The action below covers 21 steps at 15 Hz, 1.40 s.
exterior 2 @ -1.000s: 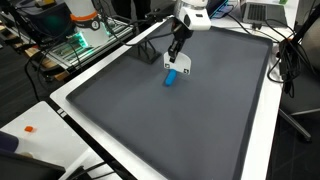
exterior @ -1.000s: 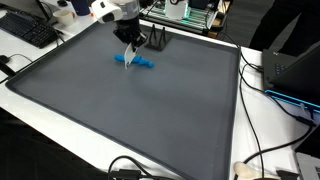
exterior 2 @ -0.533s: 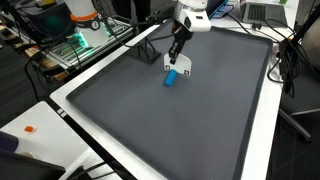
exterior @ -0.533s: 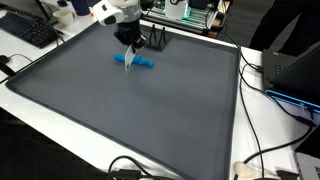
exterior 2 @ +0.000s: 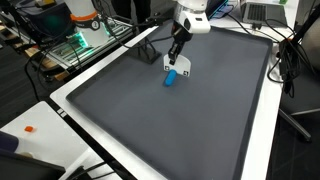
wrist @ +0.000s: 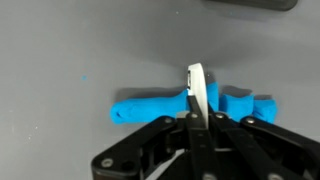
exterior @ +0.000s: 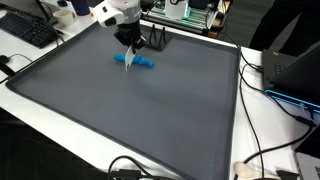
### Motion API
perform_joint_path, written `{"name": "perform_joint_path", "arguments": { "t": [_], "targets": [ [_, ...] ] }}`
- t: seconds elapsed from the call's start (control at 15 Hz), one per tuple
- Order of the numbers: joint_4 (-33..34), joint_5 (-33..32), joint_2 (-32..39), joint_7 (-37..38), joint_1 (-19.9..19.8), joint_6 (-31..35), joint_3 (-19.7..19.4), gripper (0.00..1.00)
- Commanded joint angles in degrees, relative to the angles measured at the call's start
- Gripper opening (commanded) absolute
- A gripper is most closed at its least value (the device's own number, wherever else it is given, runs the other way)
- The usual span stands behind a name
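Observation:
A blue elongated object [wrist: 150, 107] lies flat on the grey mat [exterior: 150, 110]; it shows in both exterior views [exterior: 138, 62] [exterior 2: 171, 79]. My gripper [wrist: 196, 118] hangs straight over it, fingers pointing down. The jaws are shut on a thin white flat piece [wrist: 197, 88], held edge-on and upright. The piece's lower end reaches down to the blue object, seen in both exterior views [exterior: 128, 53] [exterior 2: 181, 68]. The white piece touches the blue object. The gripper body shows in both exterior views [exterior: 130, 40] [exterior 2: 176, 50].
The mat lies on a white table [exterior 2: 70, 95]. A keyboard [exterior: 28, 30] sits at one corner, cables [exterior: 262, 150] run along one side, and lit electronics [exterior 2: 75, 45] stand beyond another edge. A black item [exterior: 158, 42] stands near the gripper.

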Motion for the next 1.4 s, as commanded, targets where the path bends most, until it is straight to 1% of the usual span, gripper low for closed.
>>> {"name": "perform_joint_path", "arguments": {
  "t": [0.0, 0.67, 1.33],
  "targets": [
    [-1.79, -0.27, 0.76, -1.05, -0.33, -0.62, -0.39, 0.01],
    [-2.35, 0.42, -0.41, -1.16, -0.43, -4.93, -0.13, 0.01],
    [-1.49, 0.51, -2.06, -1.87, -0.49, -9.90, 0.12, 0.01]
  ]
}}
